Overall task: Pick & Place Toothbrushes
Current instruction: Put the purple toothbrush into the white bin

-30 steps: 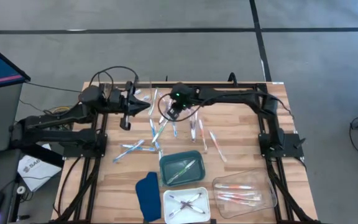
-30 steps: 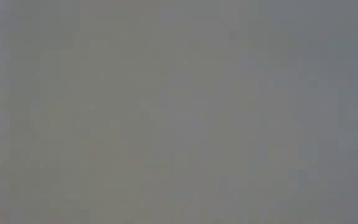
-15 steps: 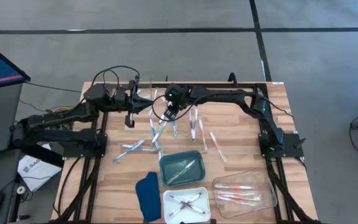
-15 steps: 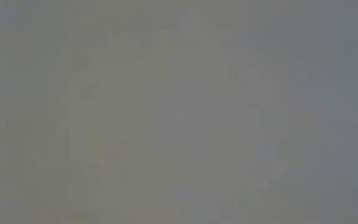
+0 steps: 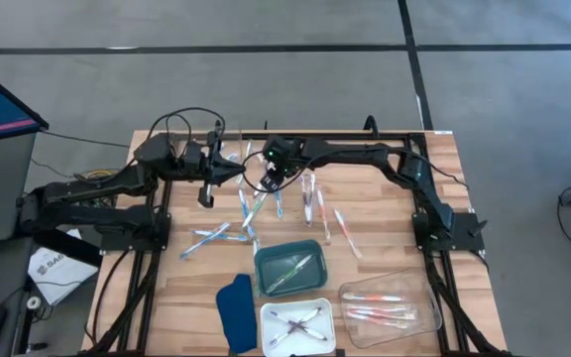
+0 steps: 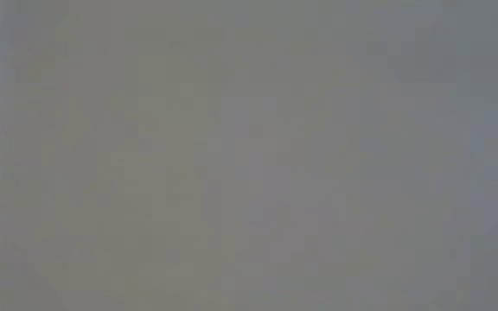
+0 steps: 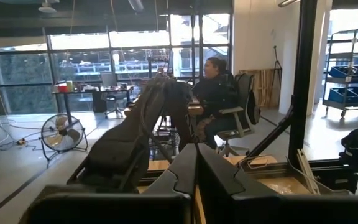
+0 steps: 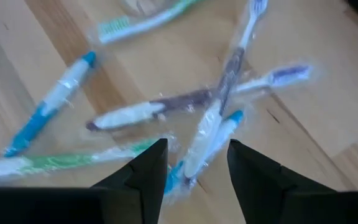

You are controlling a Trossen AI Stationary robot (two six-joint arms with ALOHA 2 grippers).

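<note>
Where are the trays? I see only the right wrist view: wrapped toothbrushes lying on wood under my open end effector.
Observer: In the high view, three trays sit in a group toward the table's bottom edge, away from the right end effector: a teal tray, a white tray and a clear tray.
Operator: What is inside them?
Observer: The teal one holds a green toothbrush, the white one purple-grey toothbrushes, the clear one pink-orange toothbrushes.
Operator: Where is the other arm?
Observer: The left end effector hangs shut beside the loose pile, on its left; I see nothing in it.
</note>
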